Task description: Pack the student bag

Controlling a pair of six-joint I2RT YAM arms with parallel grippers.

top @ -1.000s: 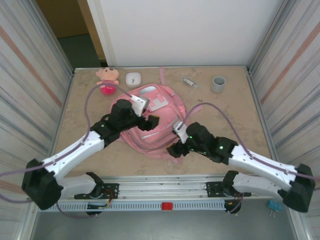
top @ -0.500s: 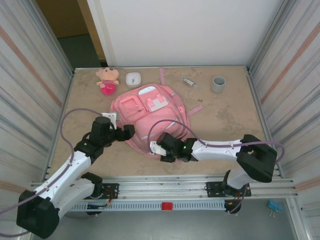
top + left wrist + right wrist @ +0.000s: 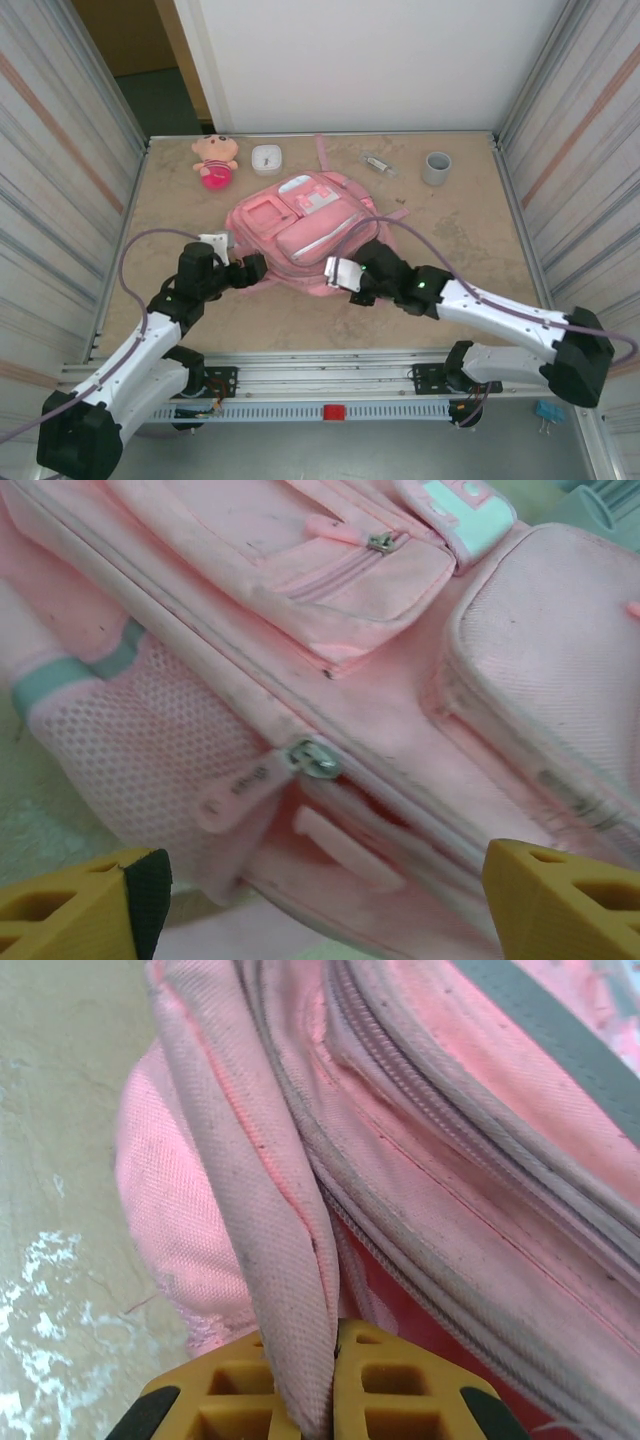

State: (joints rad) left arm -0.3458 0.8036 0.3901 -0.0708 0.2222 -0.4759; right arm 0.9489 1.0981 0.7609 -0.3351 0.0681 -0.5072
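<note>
A soft, rounded student bag (image 3: 300, 235) of pink fabric lies flat on the mottled beige desk (image 3: 460, 240). The right jaws pinch tight on a fold of woven pink cloth at the bag's near edge. The left jaws stand spread wide, holding nothing, beside the bag's mesh side pocket (image 3: 150, 760).

Student bag (image 3: 300, 232) pink, white-trimmed; doll (image 3: 214, 160) pink; cup (image 3: 437, 167) grey; table (image 3: 470, 230) beige.

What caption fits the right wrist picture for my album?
The right gripper pinches a fold of the pink student bag.
</note>
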